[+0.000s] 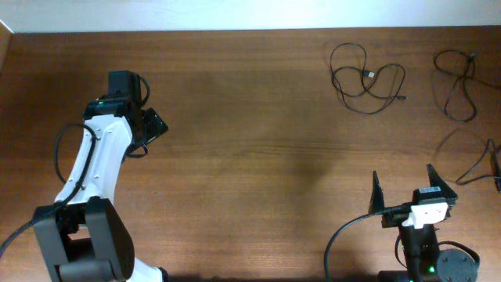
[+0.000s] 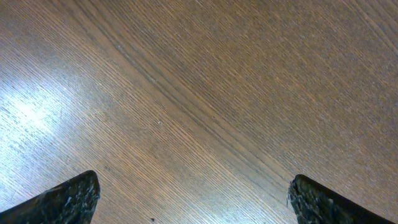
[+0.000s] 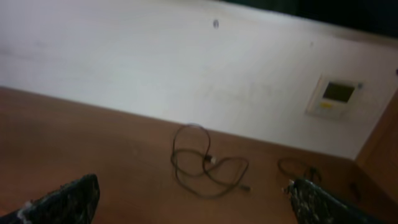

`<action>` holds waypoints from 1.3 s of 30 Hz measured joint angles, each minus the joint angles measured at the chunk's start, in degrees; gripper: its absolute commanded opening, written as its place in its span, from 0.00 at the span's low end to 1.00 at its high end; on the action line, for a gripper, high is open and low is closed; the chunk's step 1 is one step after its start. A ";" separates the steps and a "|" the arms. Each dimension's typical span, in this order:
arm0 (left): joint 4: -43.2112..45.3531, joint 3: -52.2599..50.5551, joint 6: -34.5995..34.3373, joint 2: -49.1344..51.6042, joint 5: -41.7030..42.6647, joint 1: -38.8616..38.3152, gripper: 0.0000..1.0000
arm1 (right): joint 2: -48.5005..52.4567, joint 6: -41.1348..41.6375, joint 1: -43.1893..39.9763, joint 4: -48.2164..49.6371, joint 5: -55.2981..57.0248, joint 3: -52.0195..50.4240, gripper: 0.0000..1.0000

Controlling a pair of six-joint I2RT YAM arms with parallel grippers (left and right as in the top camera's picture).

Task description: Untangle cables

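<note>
Black-tipped and spread wide with nothing held, the left hand [image 1: 153,125] and the right hand [image 1: 402,182] hover over the bench [image 1: 250,157], at whose far right corner thin black cables [image 1: 369,74] lie in separate loose loops, the biggest bunch lying crosswise, a plug pointing right.

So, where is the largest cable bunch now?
Overhead view: the cable bunch lies right of centre near the table's far edge, left of a smaller cable.

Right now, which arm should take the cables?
Right. The right gripper is open, facing the cables, which show in its wrist view. The left gripper is far across the table, seeing only bare wood.
</note>
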 measured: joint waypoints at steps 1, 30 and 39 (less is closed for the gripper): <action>0.00 0.00 0.00 0.00 0.00 0.00 0.99 | 0.00 0.00 -0.35 0.42 0.00 -1.27 0.98; 0.00 0.00 0.00 0.00 0.00 0.00 0.99 | 0.00 0.00 -0.44 13.53 0.02 -17.55 0.98; 0.00 0.00 0.00 0.00 0.00 0.00 0.99 | 0.00 0.00 -0.44 13.51 0.02 -17.55 0.98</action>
